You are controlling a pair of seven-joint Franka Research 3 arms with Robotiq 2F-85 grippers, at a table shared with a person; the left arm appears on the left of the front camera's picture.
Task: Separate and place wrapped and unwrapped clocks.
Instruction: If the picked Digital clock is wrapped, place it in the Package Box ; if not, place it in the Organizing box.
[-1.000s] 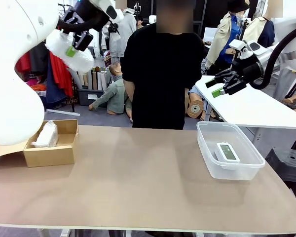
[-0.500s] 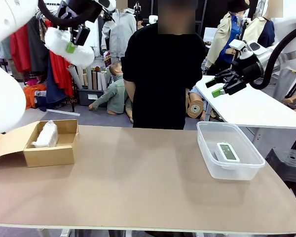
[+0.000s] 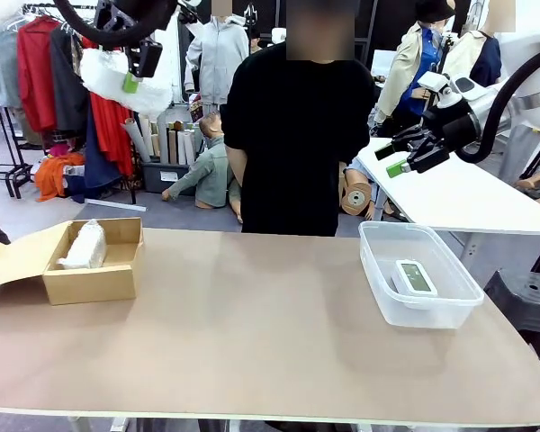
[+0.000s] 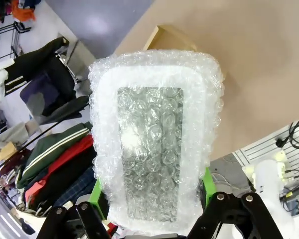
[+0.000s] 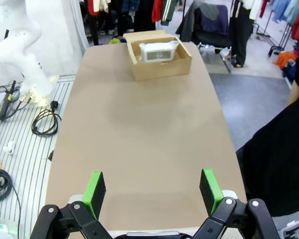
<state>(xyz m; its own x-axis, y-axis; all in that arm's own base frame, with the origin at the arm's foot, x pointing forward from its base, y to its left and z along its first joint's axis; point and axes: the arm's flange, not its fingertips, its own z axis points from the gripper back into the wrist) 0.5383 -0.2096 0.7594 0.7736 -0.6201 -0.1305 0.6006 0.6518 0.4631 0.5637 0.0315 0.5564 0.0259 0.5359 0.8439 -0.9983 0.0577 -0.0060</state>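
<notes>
Bubble-wrapped clock point(image 3: 119, 83) still hangs about where it did a second ago, pinched in left gripper point(image 3: 135, 74), high above box point(image 3: 94, 279) already holding wrapped clock two point(image 3: 84, 245); drop looks next. Bare clock point(image 3: 415, 275) sits in tub point(image 3: 459, 301). Right gripper point(image 3: 403, 159) wide open, empty.

We see our left gripper point(image 3: 130, 74) raised high above the table's far left corner, jaws clamped on a bubble-wrapped clock point(image 4: 154, 139). Our right gripper point(image 3: 398, 158) hangs high beyond the far right edge, jaws spread wide and empty.
</notes>
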